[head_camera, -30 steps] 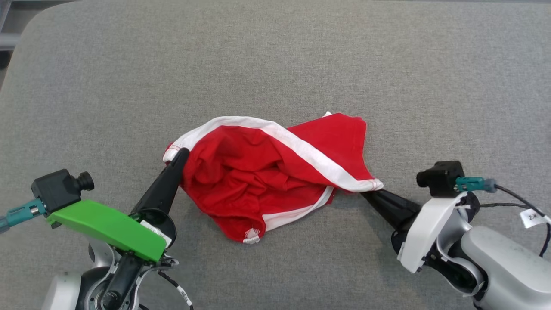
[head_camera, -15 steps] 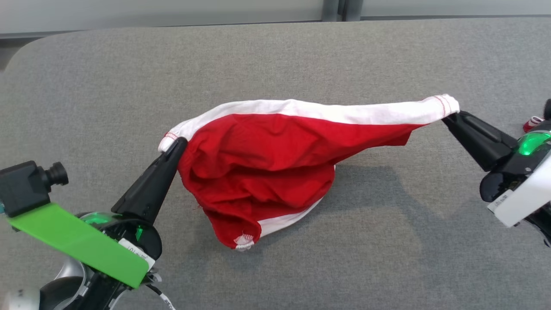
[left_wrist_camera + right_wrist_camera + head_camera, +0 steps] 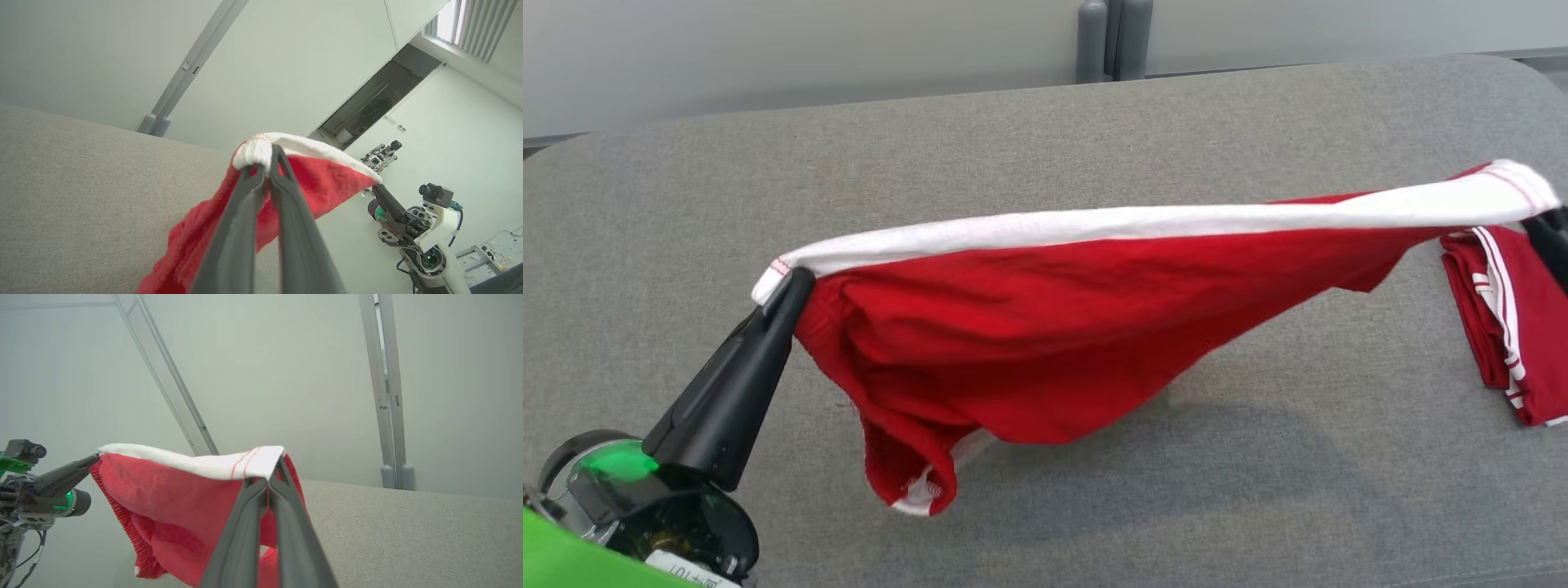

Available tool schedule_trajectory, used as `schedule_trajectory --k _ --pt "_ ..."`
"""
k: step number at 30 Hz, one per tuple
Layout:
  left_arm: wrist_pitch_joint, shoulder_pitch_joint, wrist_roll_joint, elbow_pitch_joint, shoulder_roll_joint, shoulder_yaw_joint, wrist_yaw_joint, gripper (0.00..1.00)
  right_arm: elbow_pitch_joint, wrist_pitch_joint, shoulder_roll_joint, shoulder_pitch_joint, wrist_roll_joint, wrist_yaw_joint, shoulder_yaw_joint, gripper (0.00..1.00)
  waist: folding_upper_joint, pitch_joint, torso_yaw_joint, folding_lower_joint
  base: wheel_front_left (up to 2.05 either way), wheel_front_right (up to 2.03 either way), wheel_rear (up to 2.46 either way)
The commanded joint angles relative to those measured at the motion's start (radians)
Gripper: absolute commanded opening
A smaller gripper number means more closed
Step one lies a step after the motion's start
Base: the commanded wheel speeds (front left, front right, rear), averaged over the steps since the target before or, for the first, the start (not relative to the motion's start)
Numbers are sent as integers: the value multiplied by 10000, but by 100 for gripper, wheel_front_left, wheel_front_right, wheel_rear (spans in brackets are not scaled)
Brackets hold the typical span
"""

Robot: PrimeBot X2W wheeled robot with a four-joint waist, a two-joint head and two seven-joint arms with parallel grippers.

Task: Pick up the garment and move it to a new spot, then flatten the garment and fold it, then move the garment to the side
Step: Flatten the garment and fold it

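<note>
Head view: garment (image 3: 1054,343) is hanging stretched in the air above the counter (image 3: 1013,155).
At one end of the white band (image 3: 1094,222) the left tool (image 3: 797,284) is clamping shut on cloth; at the other end the right tool (image 3: 1552,233) is doing likewise. Long axis is running left–right between them, red body sagging beneath, lowest near the left tool. Judgement: set-down is calling for both arms moving together.

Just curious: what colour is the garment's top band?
White band, red stitching at its ends; head view shows it best.
</note>
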Motion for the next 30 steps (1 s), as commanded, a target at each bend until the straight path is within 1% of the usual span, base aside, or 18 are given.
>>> schedule_trajectory --k 1,4,8,11,13,16,19,20,22,23,24,25,28,30 --pt "37 115 -125 -97 75 65 84 0 -166 26 -16 199 180 3 -291 0 0 24 -73 0 0 0 0" --pt "215 23 -139 -359 202 75 159 0 -748 180 -13 670 633 3 -1289 0 0 165 -150 0 0 0 0" --pt "456 -413 -15 -554 419 118 274 0 -1276 543 -106 972 1053 3 -2294 0 0 562 -224 0 0 0 0" --pt "756 -1063 -79 -560 605 82 368 0 -1354 782 -222 627 1357 3 -2821 0 0 1109 -194 0 0 0 0" --pt "1057 -1857 -182 -218 750 -8 402 0 -1203 876 -365 133 1632 3 -2975 0 0 1570 -83 0 0 0 0" --pt "1568 -3595 -234 930 979 -183 426 0 -729 998 -613 -1271 2380 3 -2678 0 0 2495 52 0 0 0 0" --pt "2030 -6002 129 2566 1086 -689 334 0 221 1305 -1075 -3272 2662 3 -1863 0 0 3679 254 0 0 0 0" --pt "2081 -6901 235 3234 933 -845 365 0 605 1432 -1204 -4068 2613 3 -1483 0 0 4108 316 0 0 0 0" --pt "2191 -8781 713 4560 710 -1386 221 0 1439 1766 -1278 -5951 2270 3 -576 0 0 4934 445 0 0 0 0" --pt "2171 -9677 970 5205 604 -1587 185 0 1891 1912 -1101 -7033 2040 3 -98 0 0 5330 471 0 0 0 0" --pt "2256 -10536 1236 5903 543 -1849 49 0 2398 2122 -827 -8174 1752 3 397 0 0 5696 494 0 0 0 0" --pt "2155 -11406 1556 6553 428 -1959 -24 0 2959 2346 -420 -9389 1400 3 914 0 0 6037 489 0 0 0 0" --pt "1760 -13535 2168 8532 -33 -2305 -442 0 5029 2868 1076 -12823 -73 3 2012 0 0 6794 594 0 0 0 0" --pt "1230 -14705 2482 9708 -444 -2480 -909 0 6521 3033 2064 -14739 -1202 5 2376 0 0 7147 722 0 0 0 0"
